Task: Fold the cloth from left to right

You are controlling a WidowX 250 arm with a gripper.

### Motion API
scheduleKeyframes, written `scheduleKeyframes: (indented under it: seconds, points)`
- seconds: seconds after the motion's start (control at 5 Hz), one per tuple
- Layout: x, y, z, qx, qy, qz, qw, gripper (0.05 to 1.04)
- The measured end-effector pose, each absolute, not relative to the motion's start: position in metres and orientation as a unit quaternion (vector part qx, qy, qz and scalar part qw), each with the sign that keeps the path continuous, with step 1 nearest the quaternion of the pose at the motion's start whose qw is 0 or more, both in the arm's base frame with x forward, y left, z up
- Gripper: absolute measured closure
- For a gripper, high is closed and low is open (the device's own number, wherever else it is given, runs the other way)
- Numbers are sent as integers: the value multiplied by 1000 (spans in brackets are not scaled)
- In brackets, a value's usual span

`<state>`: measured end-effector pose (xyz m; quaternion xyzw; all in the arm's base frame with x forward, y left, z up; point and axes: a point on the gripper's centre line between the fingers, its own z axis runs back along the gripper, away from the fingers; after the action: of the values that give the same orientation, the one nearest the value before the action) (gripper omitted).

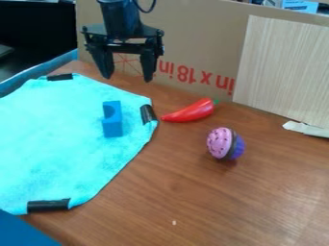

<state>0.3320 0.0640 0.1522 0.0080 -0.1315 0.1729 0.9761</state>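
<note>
The gripper [130,76] hangs at the upper left, above the far part of the cloth, with its two fingers spread apart and nothing between them. A bright turquoise cloth [57,139] lies spread out flat over the left side of the table. Black tape pieces sit at its far corner, its right corner and its near edge. On the cloth, toward its right side, rests a blue block [112,126] with a curved notch.
A red chili pepper [193,111] lies just right of the cloth's right corner. Farther right on the wooden table [244,206] is a pink and purple toy cupcake [225,143]. Cardboard [199,43] and a pale wood panel [283,67] stand along the back.
</note>
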Motion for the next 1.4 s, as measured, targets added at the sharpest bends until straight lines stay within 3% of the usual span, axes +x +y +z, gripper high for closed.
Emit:
scheduleKeyframes:
  seconds: [0.2,0.4,0.8,1.4]
  points:
    - [331,63,142,3,-112,173,979,83]
    - [330,96,144,-24,-86,196,977,83]
    - [321,157,149,-42,-114,279,953,83]
    - [291,237,131,-64,-100,296,948,83]
